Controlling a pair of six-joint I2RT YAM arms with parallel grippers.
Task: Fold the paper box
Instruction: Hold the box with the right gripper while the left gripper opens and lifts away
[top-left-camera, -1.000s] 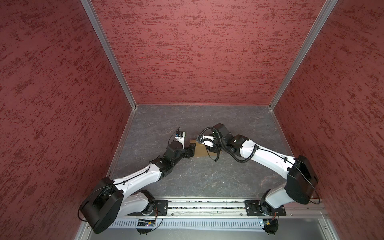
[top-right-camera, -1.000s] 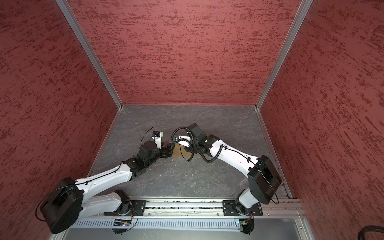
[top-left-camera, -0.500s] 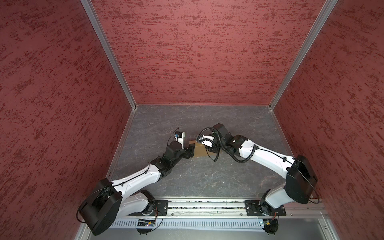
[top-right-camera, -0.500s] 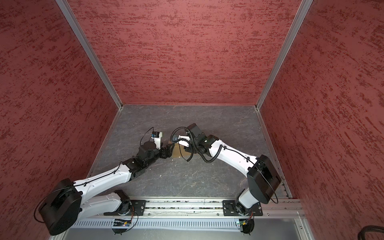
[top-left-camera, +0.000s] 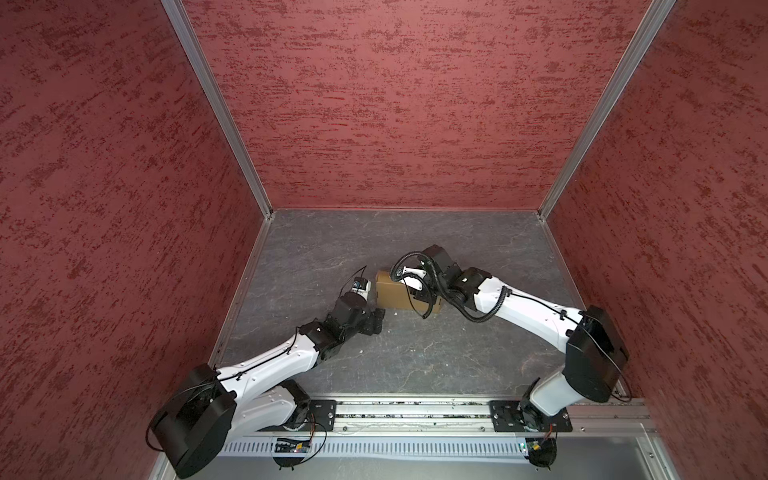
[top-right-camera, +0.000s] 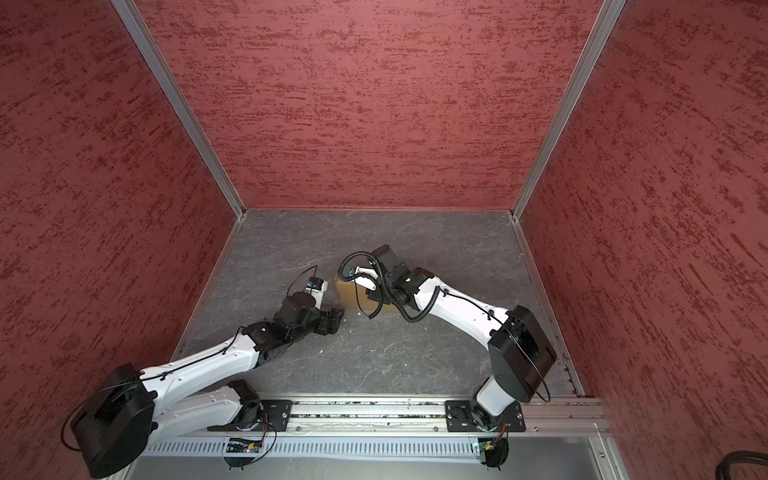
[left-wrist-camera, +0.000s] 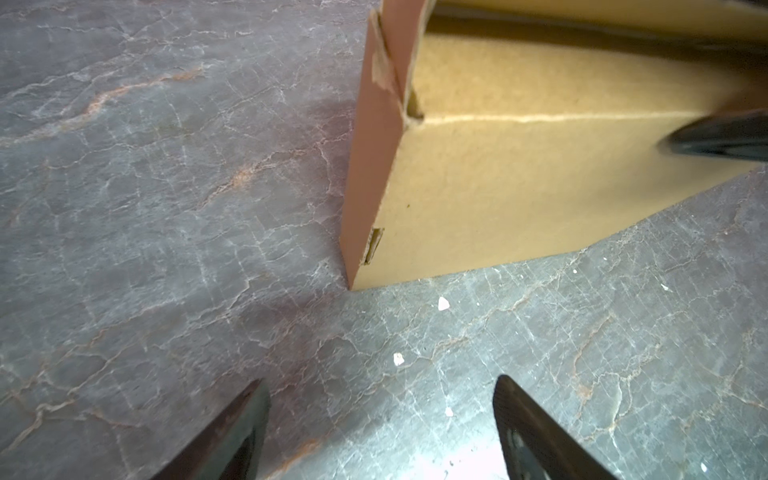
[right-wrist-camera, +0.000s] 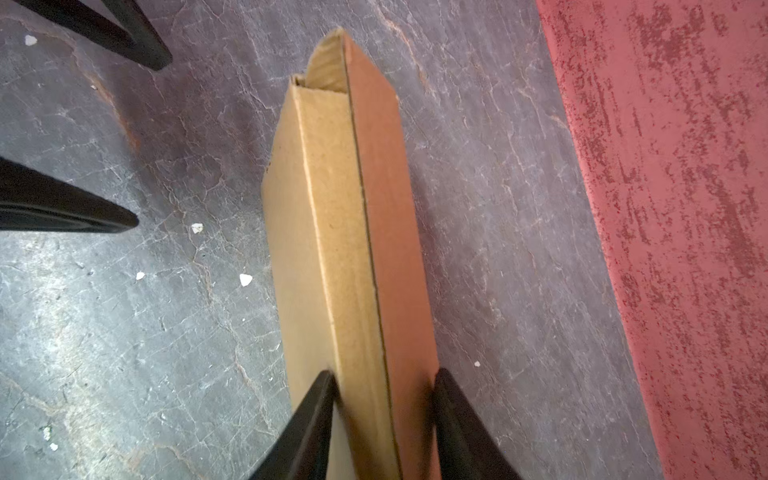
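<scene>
red textured walls (top-left-camera: 374, 104) close in a grey marbled table (top-left-camera: 415, 232) on three sides. in both top views the paper box (top-left-camera: 392, 293) (top-right-camera: 349, 293) stands on edge just below the middle of the frame. the right gripper (top-left-camera: 419, 294), on the arm from the lower right, sits over the box's top edge. the left gripper (top-left-camera: 375, 321), on the arm from the lower left, hangs just beside the box's near left corner, apart from it.

left wrist view: the left gripper (left-wrist-camera: 380, 384) has its fingers spread wide, with only bare table and white crumbs (left-wrist-camera: 444, 303) ahead of them. the box (left-wrist-camera: 498, 187) stands beyond, untouched by it. one dark, blurred finger (left-wrist-camera: 715, 139) of the right gripper lies against the tan face.

right wrist view: the right gripper (right-wrist-camera: 385, 374) pinches the box (right-wrist-camera: 345, 208) across its upper edge, one finger on the tan face, the other on the shaded reddish face. the left gripper (right-wrist-camera: 150, 141) shows two parted fingers beside the box, clear of it.
</scene>
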